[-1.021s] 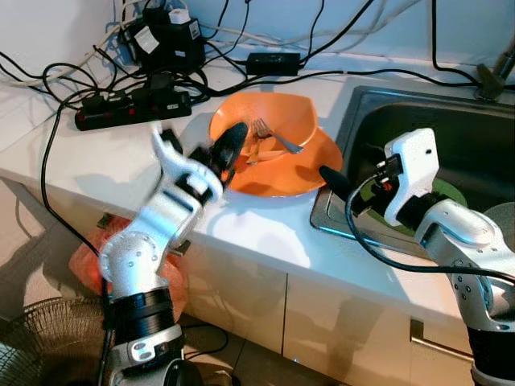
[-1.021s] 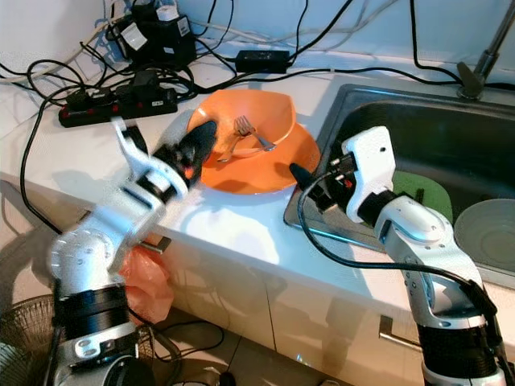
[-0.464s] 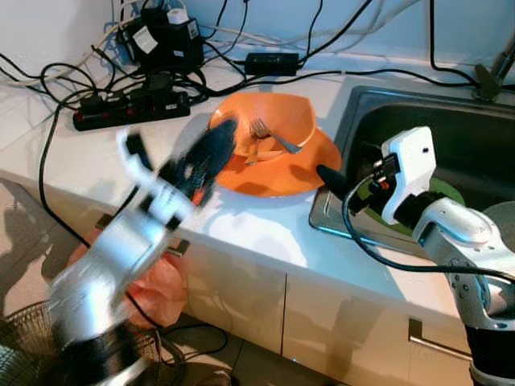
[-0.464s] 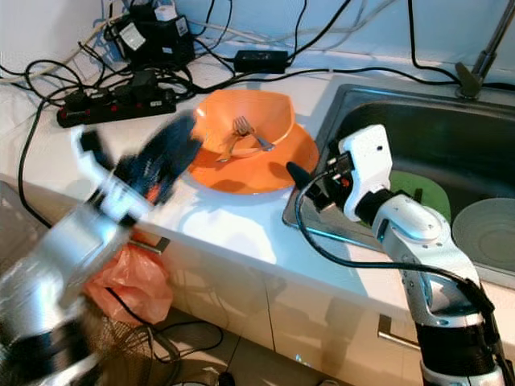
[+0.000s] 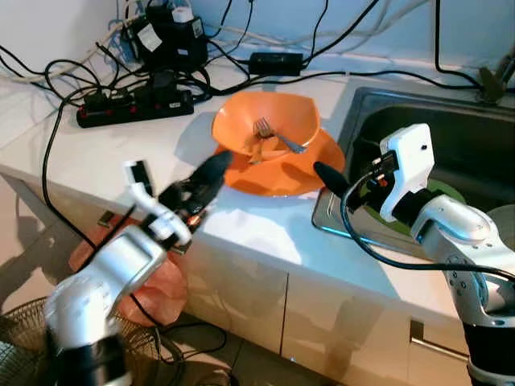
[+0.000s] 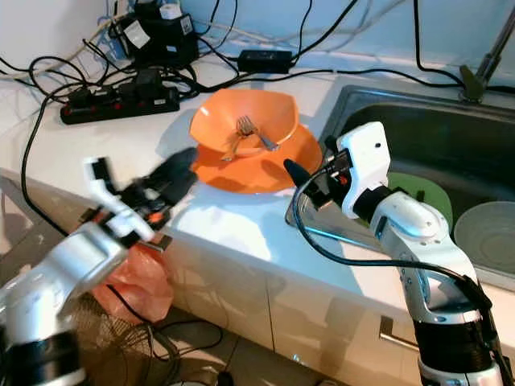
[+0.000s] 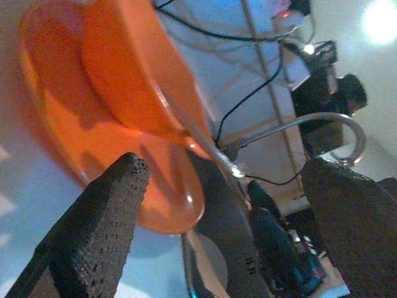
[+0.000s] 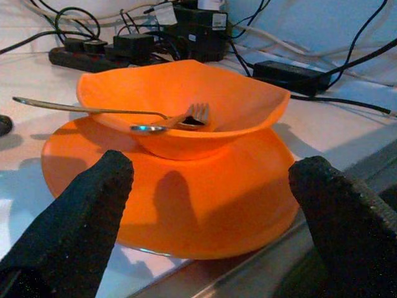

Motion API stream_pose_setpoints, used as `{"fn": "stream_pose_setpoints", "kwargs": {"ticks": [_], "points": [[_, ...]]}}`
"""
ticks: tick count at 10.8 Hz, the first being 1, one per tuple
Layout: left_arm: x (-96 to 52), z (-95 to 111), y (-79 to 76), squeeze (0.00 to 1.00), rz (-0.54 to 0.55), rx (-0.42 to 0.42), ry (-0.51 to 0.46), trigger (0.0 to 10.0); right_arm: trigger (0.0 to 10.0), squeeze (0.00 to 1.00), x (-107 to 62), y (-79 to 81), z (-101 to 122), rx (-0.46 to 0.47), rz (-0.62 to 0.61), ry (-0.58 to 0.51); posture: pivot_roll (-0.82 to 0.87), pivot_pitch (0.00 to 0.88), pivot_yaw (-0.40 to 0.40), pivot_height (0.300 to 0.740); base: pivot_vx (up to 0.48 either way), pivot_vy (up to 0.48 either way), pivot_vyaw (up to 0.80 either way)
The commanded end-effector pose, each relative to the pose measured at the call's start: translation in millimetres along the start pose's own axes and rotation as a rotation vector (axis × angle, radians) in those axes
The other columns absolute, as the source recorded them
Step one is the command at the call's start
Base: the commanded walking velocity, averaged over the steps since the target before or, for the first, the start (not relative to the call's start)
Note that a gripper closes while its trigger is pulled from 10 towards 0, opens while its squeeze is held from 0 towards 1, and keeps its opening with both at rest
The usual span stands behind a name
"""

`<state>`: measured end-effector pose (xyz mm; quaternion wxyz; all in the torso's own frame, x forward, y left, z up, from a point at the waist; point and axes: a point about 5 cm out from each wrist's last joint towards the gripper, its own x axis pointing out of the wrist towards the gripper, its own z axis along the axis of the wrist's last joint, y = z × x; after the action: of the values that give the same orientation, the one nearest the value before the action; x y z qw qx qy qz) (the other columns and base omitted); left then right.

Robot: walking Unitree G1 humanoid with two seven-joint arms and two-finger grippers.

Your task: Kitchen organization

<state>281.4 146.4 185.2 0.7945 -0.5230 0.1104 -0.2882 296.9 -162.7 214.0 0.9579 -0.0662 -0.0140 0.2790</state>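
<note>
An orange bowl (image 5: 265, 125) sits on an orange plate (image 5: 299, 174) on the white counter, just left of the sink. A silver fork (image 5: 273, 137) lies in the bowl, seen close in the right wrist view as fork (image 8: 197, 113). My left gripper (image 5: 211, 170) is open; it hovers over the counter at the plate's front left, pointing at it and apart from it. The left wrist view has the plate (image 7: 56, 118) between its spread fingers (image 7: 105, 230). My right gripper (image 5: 328, 177) is open at the plate's right edge, by the sink rim, and faces the bowl (image 8: 186, 105).
A steel sink (image 5: 459, 121) on the right holds a green plate (image 6: 418, 193) and a pale bowl (image 6: 487, 233), with a faucet (image 6: 476, 68) behind. A power strip (image 5: 133, 108), adapters and cables crowd the back left. An orange bag (image 5: 153, 281) and a fan (image 5: 24, 338) are on the floor.
My left arm has drawn back from the bowl's rim toward the counter's front edge and dropped lower. The right gripper, bowl, plate and fork have stayed put.
</note>
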Motion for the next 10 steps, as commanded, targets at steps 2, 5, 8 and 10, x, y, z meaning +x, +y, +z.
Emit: {"fn": "stream_pose_setpoints", "kwargs": {"ticks": [2,5,8,10], "points": [[8.7,-3,8.0,0.0,0.027,-0.012,0.042,10.0,10.0,0.0,2.6,3.4,4,-0.005,0.024,-0.012,0.09,0.076,0.094,0.74,0.0,0.0,0.0],[33.5,-7,5.8,0.0,-0.022,-0.021,0.087,10.0,10.0,0.0,-1.5,12.2,3,-0.009,0.105,0.0,0.07,0.076,0.104,0.74,0.0,0.0,0.0],[44.8,-5,6.0,0.0,-0.052,-0.043,0.095,10.0,10.0,0.0,-3.5,14.0,1,-0.01,0.11,0.007,0.06,0.075,0.107,0.74,0.0,0.0,0.0],[48.7,-3,8.1,0.0,-0.066,-0.079,0.099,3.6,10.0,0.0,-4.6,14.1,1,-0.013,0.11,0.01,0.05,0.079,0.107,0.74,0.0,0.0,0.0]]}}
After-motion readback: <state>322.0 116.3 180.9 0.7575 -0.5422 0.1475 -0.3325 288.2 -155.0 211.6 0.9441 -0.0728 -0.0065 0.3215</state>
